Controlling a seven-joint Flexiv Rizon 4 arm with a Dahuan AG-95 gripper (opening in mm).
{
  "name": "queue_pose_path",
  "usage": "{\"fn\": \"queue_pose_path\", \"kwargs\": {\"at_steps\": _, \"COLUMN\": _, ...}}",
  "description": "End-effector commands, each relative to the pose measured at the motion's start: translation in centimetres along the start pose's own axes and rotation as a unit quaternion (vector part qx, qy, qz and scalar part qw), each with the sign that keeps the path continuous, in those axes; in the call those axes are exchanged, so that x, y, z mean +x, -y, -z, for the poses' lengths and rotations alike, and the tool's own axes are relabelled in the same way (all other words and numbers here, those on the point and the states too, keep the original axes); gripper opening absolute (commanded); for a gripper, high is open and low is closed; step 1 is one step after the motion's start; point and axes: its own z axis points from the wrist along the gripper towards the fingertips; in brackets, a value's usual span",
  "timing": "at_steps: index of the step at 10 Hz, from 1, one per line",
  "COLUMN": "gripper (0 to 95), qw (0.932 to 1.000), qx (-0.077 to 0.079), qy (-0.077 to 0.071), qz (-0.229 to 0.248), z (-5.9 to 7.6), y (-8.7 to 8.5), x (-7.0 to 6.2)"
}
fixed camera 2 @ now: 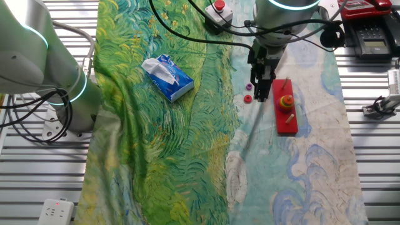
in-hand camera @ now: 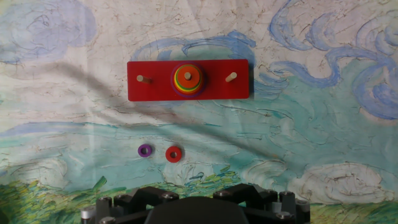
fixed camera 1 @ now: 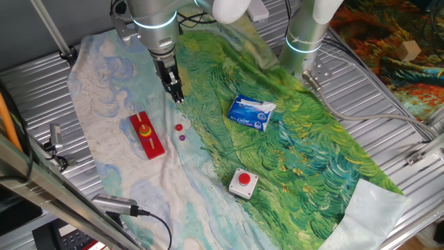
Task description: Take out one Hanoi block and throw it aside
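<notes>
The Hanoi block [in-hand camera: 174, 154], a tiny orange-red disc, lies flat on the cloth beside the red base [in-hand camera: 158, 90]. It also shows in one fixed view [fixed camera 1: 179, 128] and in the other fixed view [fixed camera 2: 247, 98]. A tiny purple disc [in-hand camera: 145, 150] lies beside it. The middle peg of the base holds a stack of discs [in-hand camera: 187, 79]. The two outer pegs are bare. My gripper [fixed camera 1: 178, 96] hangs above the cloth, just beyond the two loose discs, and holds nothing. It also shows in the other fixed view [fixed camera 2: 262, 95]. Its fingertips show at the bottom edge of the hand view.
A blue-and-white tissue pack [fixed camera 1: 251, 112] lies on the green part of the cloth. A white box with a red button [fixed camera 1: 243, 182] sits near the front. A second robot arm base [fixed camera 1: 305, 42] stands at the back. Metal table slats border the cloth.
</notes>
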Motion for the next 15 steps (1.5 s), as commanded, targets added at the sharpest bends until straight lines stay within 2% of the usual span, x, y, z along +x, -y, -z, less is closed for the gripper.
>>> {"fn": "queue_pose_path", "kwargs": {"at_steps": 1, "gripper": 0.0, "qw": 0.9999, "qx": -0.009, "qy": 0.012, "qz": -0.003, "z": 0.00, "y": 0.00, "x": 0.01}}
{"fn": "queue_pose_path", "kwargs": {"at_steps": 2, "gripper": 0.0, "qw": 0.9999, "qx": -0.005, "qy": 0.010, "qz": -0.004, "z": 0.00, "y": 0.00, "x": 0.01}}
{"fn": "queue_pose_path", "kwargs": {"at_steps": 8, "gripper": 0.0, "qw": 0.9998, "qx": -0.003, "qy": 0.009, "qz": -0.018, "z": 0.00, "y": -0.01, "x": 0.01}}
{"fn": "queue_pose_path", "kwargs": {"at_steps": 9, "gripper": 0.0, "qw": 0.9998, "qx": 0.004, "qy": 0.010, "qz": -0.015, "z": 0.07, "y": -0.16, "x": -0.01}}
{"fn": "queue_pose_path", "kwargs": {"at_steps": 10, "gripper": 0.0, "qw": 0.9999, "qx": 0.004, "qy": 0.010, "qz": -0.008, "z": 0.12, "y": -0.30, "x": -0.03}}
{"fn": "queue_pose_path", "kwargs": {"at_steps": 11, "gripper": 0.0, "qw": 0.9997, "qx": 0.020, "qy": 0.010, "qz": -0.005, "z": 0.12, "y": -0.36, "x": -0.03}}
{"fn": "queue_pose_path", "kwargs": {"at_steps": 15, "gripper": 0.0, "qw": 0.9997, "qx": 0.018, "qy": 0.010, "qz": -0.010, "z": 0.11, "y": -0.39, "x": -0.04}}
